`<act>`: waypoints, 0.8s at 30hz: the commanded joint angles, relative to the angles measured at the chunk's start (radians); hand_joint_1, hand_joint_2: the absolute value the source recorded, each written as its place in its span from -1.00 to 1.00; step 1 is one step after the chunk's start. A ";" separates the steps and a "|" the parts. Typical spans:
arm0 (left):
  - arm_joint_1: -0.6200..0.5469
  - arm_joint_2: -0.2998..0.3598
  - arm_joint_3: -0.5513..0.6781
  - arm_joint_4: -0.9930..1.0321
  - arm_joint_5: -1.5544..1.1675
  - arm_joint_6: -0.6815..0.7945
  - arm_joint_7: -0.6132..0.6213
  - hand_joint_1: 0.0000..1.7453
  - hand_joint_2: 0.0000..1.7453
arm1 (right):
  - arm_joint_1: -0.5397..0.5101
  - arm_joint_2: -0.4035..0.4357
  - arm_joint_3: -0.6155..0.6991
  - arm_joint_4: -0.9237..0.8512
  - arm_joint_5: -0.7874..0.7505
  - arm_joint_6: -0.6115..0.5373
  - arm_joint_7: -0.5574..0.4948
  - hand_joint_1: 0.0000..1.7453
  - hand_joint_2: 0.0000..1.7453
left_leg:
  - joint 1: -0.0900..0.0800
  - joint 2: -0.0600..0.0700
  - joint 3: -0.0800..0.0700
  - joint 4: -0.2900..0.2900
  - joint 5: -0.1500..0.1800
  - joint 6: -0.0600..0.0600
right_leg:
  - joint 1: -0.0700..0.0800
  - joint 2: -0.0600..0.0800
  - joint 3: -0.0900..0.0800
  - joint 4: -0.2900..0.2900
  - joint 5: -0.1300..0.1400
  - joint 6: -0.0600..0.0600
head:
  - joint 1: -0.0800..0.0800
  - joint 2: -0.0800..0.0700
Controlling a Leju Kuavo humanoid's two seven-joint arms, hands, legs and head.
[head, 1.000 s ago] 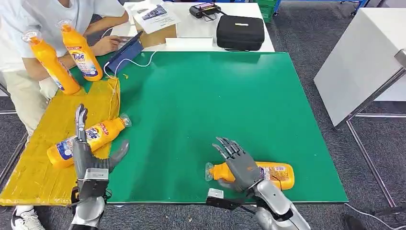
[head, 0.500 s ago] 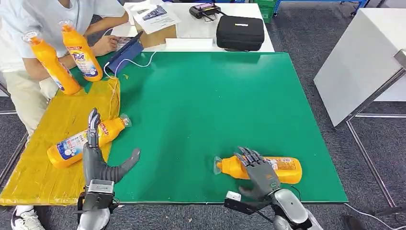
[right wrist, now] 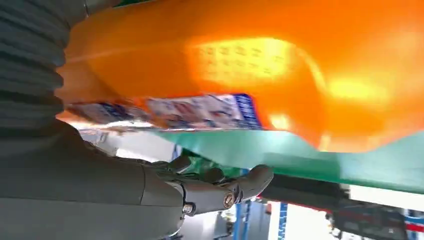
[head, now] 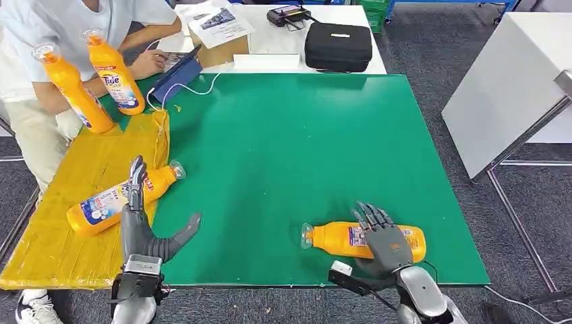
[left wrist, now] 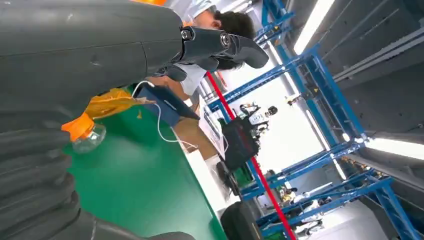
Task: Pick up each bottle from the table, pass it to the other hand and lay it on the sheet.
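Closest in, the right hand (head: 382, 237) sits at the near edge of the green table (head: 297, 142), dark fingers (head: 369, 216) draped over the top of an orange plastic bottle (head: 364, 239) lying on its side, clear cap pointing toward the robot's left. From the right wrist camera the bottle's glossy orange body (right wrist: 260, 75) is right up against the palm, label strip along its lower edge, with the thumb (right wrist: 220, 192) along the bottle's near side, not wrapped around. So it rests on the bottle, but I honestly can't tell if it has an actual grip.

Over on the other side, the left hand (head: 143, 226) is spread wide and holding nothing, fingers straight up, thumb stuck out sideways over the green mat. It hovers at the seam where the green meets the yellow sheet (head: 61, 223), which looks like crinkly taped paper or plastic.

Just behind those fingers a second bottle (head: 115, 201) lies on the yellow sheet, neck and clear cap poking off onto the green.

Farther back, two more orange bottles stand upright at the sheet's far end, one (head: 71, 89) near the corner and one (head: 116, 71) beside it, right by a person (head: 47, 40) in a light shirt. Past the green mat there's a tablet (head: 177, 74), a cardboard box (head: 217, 35) and a black zip case (head: 338, 45) on a white table.
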 commanded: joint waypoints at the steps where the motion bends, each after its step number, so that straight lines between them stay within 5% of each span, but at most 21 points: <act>1: 0.000 -0.009 0.008 0.004 0.014 -0.014 0.006 -1.00 1.00 | 0.046 -0.036 -0.062 -0.004 0.014 0.023 0.028 -1.00 1.00 | 0.001 -0.003 0.005 0.000 -0.003 -0.002 | 0.001 0.001 0.007 -0.001 -0.003 -0.002 | 0.000 0.000; 18: -0.009 -0.005 -0.005 0.009 0.008 -0.009 0.012 -1.00 1.00 | 0.020 -0.048 -0.089 0.068 0.024 0.068 0.047 -0.90 1.00 | 0.001 -0.002 0.005 0.000 -0.003 -0.001 | 0.001 0.001 0.007 -0.002 -0.002 -0.001 | 0.000 0.000; 19: -0.010 -0.005 -0.008 0.009 0.008 -0.009 0.012 -1.00 1.00 | 0.014 -0.046 -0.088 0.079 0.025 0.069 0.047 -0.64 1.00 | 0.002 -0.002 0.006 0.000 -0.003 -0.001 | 0.001 0.001 0.008 -0.002 -0.003 -0.002 | 0.000 0.000; 21: -0.012 -0.005 -0.013 0.009 0.007 -0.008 0.012 -1.00 1.00 | 0.005 -0.048 -0.089 0.094 0.025 0.070 0.044 0.46 1.00 | 0.001 -0.002 0.005 -0.001 -0.002 -0.001 | 0.001 0.001 0.006 -0.002 -0.002 -0.001 | 0.000 0.000; 24: -0.016 -0.003 -0.024 0.010 0.005 -0.004 0.012 -1.00 1.00 | -0.015 -0.047 -0.088 0.126 0.020 0.071 0.021 0.86 1.00 | 0.001 -0.001 0.005 0.000 -0.002 -0.001 | 0.001 0.002 0.006 -0.002 -0.001 -0.001 | 0.000 0.000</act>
